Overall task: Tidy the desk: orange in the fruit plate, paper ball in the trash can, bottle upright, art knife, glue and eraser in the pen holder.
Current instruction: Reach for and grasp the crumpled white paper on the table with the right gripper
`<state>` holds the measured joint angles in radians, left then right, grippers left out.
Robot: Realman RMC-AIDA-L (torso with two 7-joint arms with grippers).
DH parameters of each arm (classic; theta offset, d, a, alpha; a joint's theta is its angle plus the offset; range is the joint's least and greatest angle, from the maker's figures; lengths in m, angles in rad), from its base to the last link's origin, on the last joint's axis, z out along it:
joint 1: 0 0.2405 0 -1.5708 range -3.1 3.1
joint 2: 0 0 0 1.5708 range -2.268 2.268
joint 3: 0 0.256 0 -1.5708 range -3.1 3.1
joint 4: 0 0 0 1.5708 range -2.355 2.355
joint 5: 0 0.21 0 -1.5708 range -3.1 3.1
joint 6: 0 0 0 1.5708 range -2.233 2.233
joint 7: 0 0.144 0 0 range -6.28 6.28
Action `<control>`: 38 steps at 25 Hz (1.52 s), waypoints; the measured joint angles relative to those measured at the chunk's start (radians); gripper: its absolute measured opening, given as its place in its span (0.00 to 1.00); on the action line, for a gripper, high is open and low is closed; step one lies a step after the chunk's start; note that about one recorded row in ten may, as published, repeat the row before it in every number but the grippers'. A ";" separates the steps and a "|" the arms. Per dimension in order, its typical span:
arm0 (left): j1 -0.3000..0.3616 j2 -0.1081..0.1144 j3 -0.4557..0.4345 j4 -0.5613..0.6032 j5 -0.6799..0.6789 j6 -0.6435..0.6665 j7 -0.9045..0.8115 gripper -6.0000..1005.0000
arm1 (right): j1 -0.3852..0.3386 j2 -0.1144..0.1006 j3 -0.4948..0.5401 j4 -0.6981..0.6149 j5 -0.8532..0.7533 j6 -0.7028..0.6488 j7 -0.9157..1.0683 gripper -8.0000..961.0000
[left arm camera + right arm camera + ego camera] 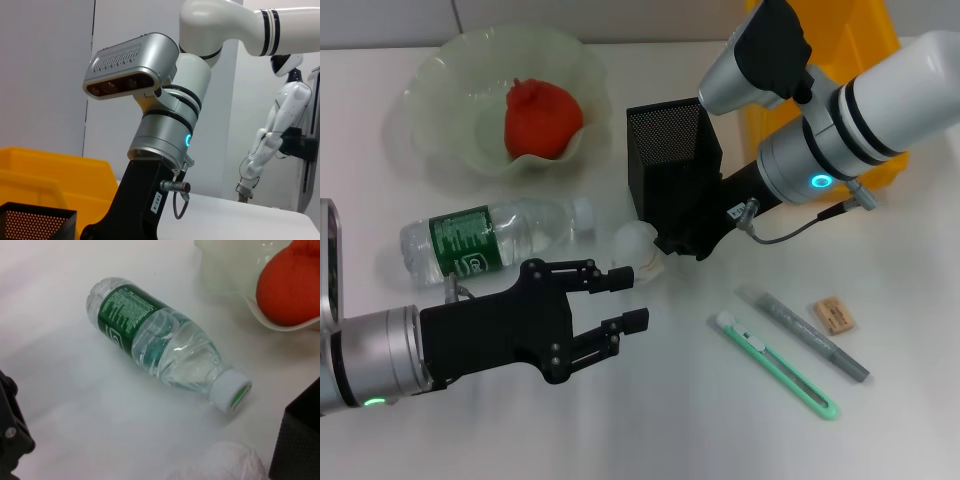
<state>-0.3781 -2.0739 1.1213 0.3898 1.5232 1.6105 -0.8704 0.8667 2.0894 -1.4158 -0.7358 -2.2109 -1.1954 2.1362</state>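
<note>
Left jaws agape near paper ball (634,240)

Robotics laboratory: plain white desk (900,400), bare grey walls, and a white humanoid robot (272,135) at 3 o'clock.

The white desk (620,430) carries a pale-green fruit plate (440,90) at its far left and, in front of it, a bottle (490,242) lying on its side. A black pen holder (670,165) stands mid-desk, a paper ball (635,240) just beside it, a yellow trash can (865,40) behind. Nearer lie an art knife (775,365), glue (805,335) and an eraser (834,314).
</note>
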 joint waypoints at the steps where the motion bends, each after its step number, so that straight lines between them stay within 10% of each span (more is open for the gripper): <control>1: -0.001 0.000 0.000 -0.001 -0.001 0.000 0.000 0.43 | 0.000 0.000 0.000 0.000 0.000 0.000 0.000 0.10; 18: -0.002 0.000 0.000 0.000 -0.002 -0.002 0.001 0.43 | -0.065 -0.003 0.000 -0.164 0.002 -0.064 0.046 0.01; 38: -0.005 0.000 -0.001 -0.003 -0.004 -0.008 0.001 0.43 | 0.025 -0.007 0.001 -0.074 -0.010 -0.084 0.165 0.33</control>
<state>-0.3833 -2.0739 1.1203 0.3869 1.5195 1.6029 -0.8696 0.8921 2.0823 -1.4143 -0.8099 -2.2213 -1.2789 2.3016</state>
